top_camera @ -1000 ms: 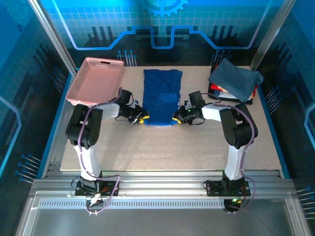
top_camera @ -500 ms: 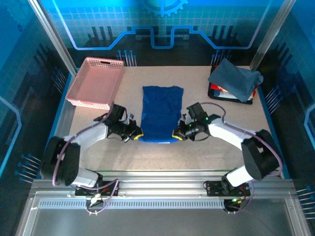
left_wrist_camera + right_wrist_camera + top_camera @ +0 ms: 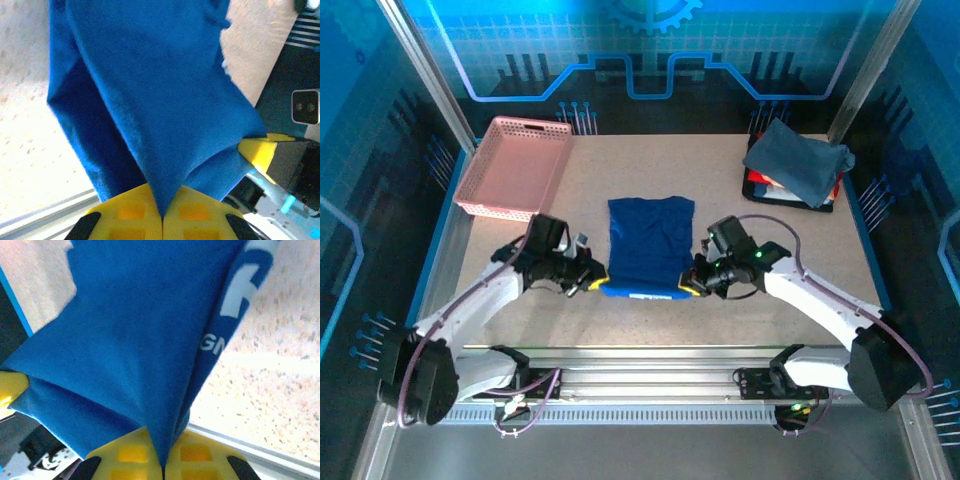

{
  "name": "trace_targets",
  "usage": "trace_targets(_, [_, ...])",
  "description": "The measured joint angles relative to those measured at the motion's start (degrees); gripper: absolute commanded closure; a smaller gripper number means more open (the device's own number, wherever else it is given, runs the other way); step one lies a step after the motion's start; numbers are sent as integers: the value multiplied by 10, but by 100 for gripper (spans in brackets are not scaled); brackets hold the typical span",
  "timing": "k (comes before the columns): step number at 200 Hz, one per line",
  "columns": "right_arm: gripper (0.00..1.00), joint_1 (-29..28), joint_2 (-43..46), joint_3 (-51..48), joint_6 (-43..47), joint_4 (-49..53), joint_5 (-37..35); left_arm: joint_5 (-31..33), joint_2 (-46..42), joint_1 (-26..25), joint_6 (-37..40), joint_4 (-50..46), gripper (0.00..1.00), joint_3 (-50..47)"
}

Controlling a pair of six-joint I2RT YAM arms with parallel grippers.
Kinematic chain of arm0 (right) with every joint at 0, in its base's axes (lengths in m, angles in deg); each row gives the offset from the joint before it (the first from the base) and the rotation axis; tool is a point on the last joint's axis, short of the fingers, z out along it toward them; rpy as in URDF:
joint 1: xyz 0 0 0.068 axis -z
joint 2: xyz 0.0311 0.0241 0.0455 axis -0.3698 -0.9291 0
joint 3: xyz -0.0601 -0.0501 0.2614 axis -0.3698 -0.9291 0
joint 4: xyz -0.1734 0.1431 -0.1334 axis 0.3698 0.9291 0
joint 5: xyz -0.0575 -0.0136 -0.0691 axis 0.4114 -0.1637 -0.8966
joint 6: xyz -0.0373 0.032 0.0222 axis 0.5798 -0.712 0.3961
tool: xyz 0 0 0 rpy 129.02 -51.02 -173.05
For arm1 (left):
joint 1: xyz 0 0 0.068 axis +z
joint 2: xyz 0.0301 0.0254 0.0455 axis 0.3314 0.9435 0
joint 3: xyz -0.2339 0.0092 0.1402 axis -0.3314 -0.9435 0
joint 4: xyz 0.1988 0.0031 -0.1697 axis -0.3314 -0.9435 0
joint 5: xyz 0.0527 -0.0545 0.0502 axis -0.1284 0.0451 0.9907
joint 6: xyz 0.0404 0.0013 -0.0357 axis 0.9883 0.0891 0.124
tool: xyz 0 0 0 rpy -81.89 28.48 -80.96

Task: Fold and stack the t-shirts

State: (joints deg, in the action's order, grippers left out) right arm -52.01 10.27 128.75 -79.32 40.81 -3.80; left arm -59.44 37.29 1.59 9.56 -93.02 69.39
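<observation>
- The blue shirt (image 3: 650, 240) lies mid-table (image 3: 740, 320), folded into a narrow strip running away from the arms.
- The left gripper (image 3: 592, 284) pinches the strip's near left corner, yellow fingers pressed together on the cloth. The right gripper (image 3: 691, 286) pinches the near right corner likewise.
- The step in hand appears to be the crosswise fold. Next, both arms would need to carry the near edge toward the far end together, keeping it level.
- The grey shirt (image 3: 798, 160) sits heaped at the far right, not yet folded.
- In the right wrist view, white letters (image 3: 212, 344) read "GN", with part of a larger white letter above; the rest is hidden in folds.
</observation>
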Motion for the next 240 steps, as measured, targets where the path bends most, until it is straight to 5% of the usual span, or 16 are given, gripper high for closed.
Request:
trace_targets(62, [99,120,-182,215,99,39,48,-47,198,66,9,38,100,169])
trace_targets(112, [100,155,-329,322,147,65,79,-74,319,85,21,45,100,257])
trace_targets(166, [100,155,-301,279,162,72,99,-83,236,70,-2,87,100,155])
trace_targets(240, [98,156,-75,39,158,77,108,-35,40,-62,-113,165,100,-48])
